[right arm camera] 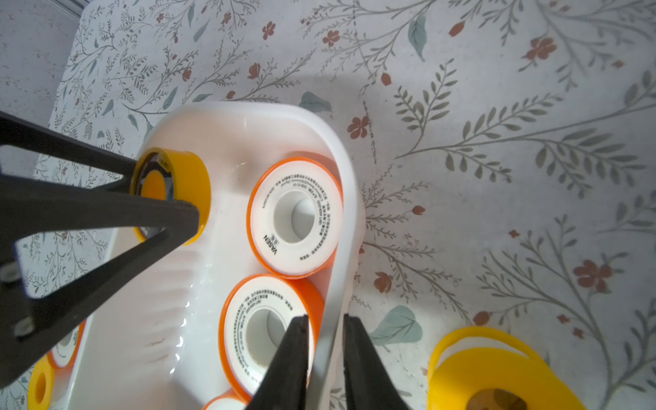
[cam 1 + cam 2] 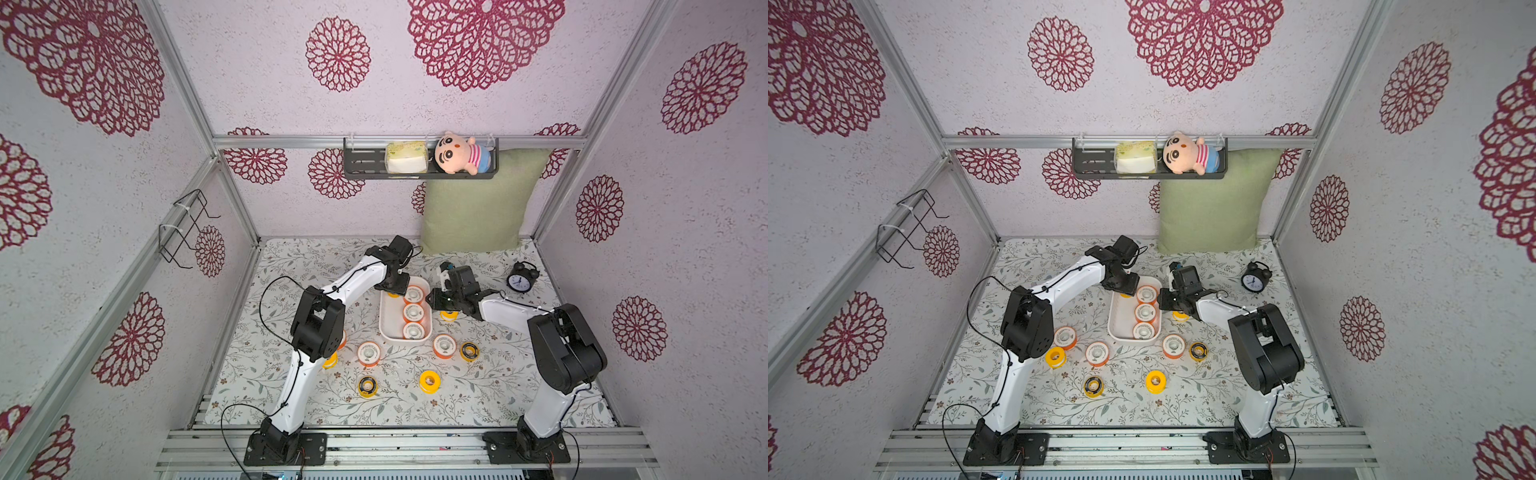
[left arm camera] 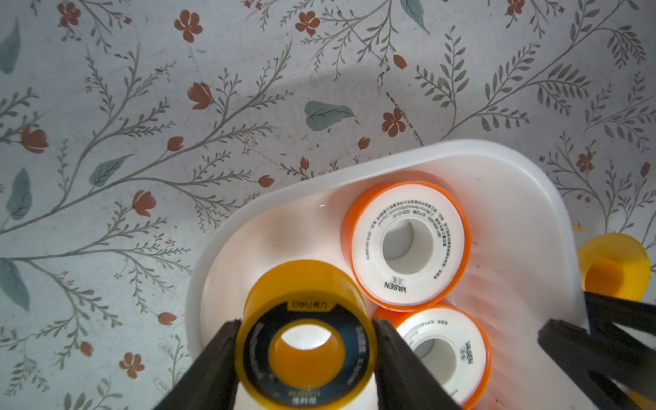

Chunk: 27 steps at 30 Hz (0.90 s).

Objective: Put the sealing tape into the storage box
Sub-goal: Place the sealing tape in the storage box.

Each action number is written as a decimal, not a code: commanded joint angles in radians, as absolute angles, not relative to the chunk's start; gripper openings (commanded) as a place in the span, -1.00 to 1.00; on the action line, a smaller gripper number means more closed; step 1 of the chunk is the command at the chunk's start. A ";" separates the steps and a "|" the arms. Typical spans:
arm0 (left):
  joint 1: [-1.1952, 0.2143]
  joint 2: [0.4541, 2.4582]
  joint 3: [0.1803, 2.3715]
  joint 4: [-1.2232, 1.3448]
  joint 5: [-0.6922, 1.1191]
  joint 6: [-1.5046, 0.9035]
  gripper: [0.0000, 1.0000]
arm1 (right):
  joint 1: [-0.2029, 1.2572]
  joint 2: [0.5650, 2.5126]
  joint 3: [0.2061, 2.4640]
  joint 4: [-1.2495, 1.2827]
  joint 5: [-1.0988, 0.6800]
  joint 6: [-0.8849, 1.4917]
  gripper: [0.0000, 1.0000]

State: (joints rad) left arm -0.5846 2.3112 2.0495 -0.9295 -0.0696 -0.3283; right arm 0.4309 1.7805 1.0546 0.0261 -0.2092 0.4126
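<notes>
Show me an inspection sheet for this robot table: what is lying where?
Surface: floral cloth, no spills seen.
Job's things: storage box holds three orange spools; eight loose spools lie on the cloth.
Clutter: alarm clock, green pillow at the back.
Grippers: left gripper shut on a black-faced yellow spool over the box; right gripper shut on the box's rim.
Cables: black cable loops beside the left arm.
Surroundings: wall shelf with plush doll and tissue pack; wire rack.
</notes>
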 commanded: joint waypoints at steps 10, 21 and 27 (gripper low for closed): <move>-0.589 2.377 2.100 -0.969 -0.098 -0.328 0.13 | 0.422 1.788 1.074 0.014 -0.190 0.415 -0.54; -0.589 2.389 2.108 -0.969 -0.109 -0.340 0.16 | 0.422 1.790 1.073 0.011 -0.195 0.413 -0.54; -0.589 2.390 2.111 -0.967 -0.114 -0.343 0.24 | 0.420 1.791 1.073 0.008 -0.199 0.411 -0.54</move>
State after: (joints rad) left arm -0.5903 2.3680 2.0914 -0.9558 -0.0967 -0.3344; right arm 0.4309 1.7809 1.0546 0.0265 -0.2100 0.4122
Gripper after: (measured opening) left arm 0.619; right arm 0.230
